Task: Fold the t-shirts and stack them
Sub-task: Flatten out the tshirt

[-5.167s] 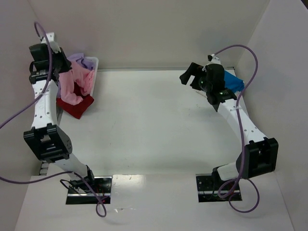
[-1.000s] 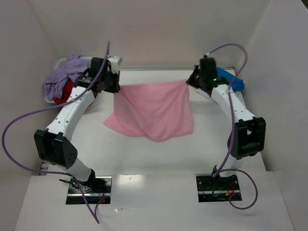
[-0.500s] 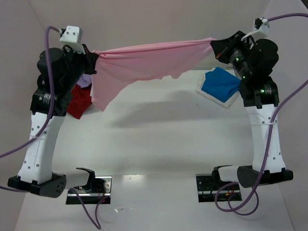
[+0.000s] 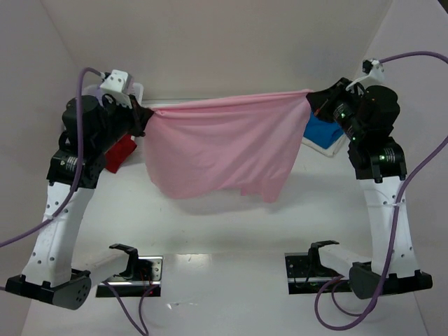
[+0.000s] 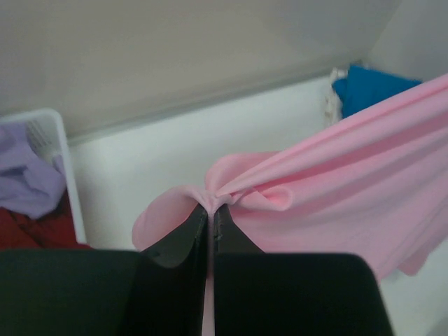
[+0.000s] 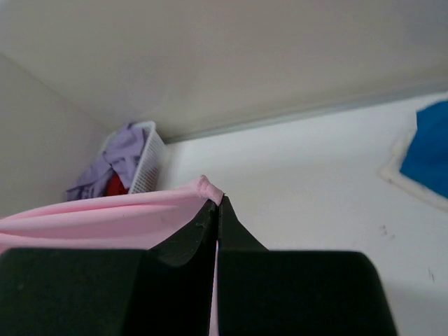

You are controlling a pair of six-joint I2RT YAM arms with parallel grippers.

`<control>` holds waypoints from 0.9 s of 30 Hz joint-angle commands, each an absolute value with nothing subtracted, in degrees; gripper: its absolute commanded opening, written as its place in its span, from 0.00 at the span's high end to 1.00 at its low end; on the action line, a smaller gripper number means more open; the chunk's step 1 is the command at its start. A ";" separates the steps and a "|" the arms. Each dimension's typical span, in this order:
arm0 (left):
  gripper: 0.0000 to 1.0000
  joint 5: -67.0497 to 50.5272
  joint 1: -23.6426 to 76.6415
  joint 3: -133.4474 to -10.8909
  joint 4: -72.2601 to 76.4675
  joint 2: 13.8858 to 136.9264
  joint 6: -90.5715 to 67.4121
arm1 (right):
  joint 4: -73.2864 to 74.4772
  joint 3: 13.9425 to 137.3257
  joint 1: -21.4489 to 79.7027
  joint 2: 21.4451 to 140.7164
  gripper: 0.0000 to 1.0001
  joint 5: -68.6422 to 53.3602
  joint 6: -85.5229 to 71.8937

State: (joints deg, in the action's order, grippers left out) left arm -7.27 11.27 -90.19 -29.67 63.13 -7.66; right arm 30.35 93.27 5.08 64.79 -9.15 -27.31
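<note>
The light pink t-shirt (image 4: 224,150) hangs spread in the air between both raised arms, its lower edge drooping above the table. My left gripper (image 4: 145,115) is shut on its left top corner (image 5: 213,199). My right gripper (image 4: 313,101) is shut on its right top corner (image 6: 210,189). The bright blue t-shirt (image 4: 323,131) lies folded at the back right, also visible in the left wrist view (image 5: 374,84) and the right wrist view (image 6: 430,143). The red t-shirt (image 4: 120,152) and the lavender t-shirt (image 6: 119,157) sit at the back left by the basket.
A white perforated basket (image 6: 148,164) stands at the back left corner against the wall. The blue shirt rests on a white mat (image 4: 329,147). White walls enclose the table on three sides. Purple cables loop from both arms.
The arms have risen and the pink shirt, bunched and stretched half a second ago, now hangs down as a wide open sheet between the grippers.
</note>
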 commanded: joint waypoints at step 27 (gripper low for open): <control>1.00 -14.32 12.91 -80.53 -33.30 72.87 -3.96 | 31.46 68.52 3.25 60.40 1.00 -4.73 -23.64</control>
